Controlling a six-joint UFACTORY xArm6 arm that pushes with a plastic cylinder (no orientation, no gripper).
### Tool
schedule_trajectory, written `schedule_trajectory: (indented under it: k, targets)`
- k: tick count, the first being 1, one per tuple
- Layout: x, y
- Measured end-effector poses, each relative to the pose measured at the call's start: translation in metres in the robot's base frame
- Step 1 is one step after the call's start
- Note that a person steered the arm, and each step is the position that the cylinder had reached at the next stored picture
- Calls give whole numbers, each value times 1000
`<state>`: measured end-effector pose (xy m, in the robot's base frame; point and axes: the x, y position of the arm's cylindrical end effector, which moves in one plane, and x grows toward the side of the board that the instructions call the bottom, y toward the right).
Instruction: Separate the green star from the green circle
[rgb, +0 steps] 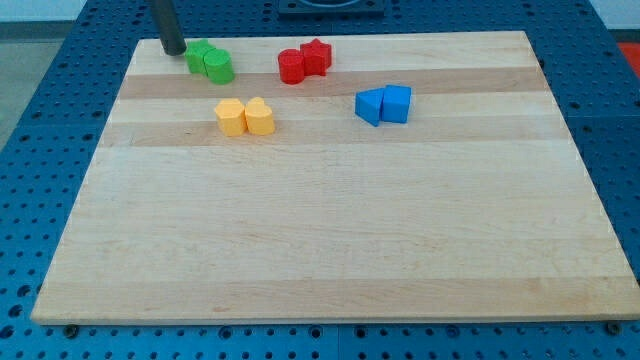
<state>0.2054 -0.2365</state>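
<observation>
The green star (199, 55) and the green circle (219, 66) sit touching each other near the view's top left of the wooden board (330, 250). The star is on the left, the circle just right of it and a little lower. My tip (174, 50) rests on the board just left of the green star, close to it; I cannot tell whether it touches.
A red circle (291, 67) and a red star (316, 56) touch at the top middle. Two yellow blocks (231, 117) (259, 117) sit side by side below the green pair. Two blue blocks (370, 105) (396, 103) lie right of centre.
</observation>
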Motion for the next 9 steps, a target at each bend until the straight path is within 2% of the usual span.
schedule_trajectory:
  k: [1,4,5,9]
  targets:
    - [-14,10]
    - [-13,70]
    - [-11,72]
    - [43,73]
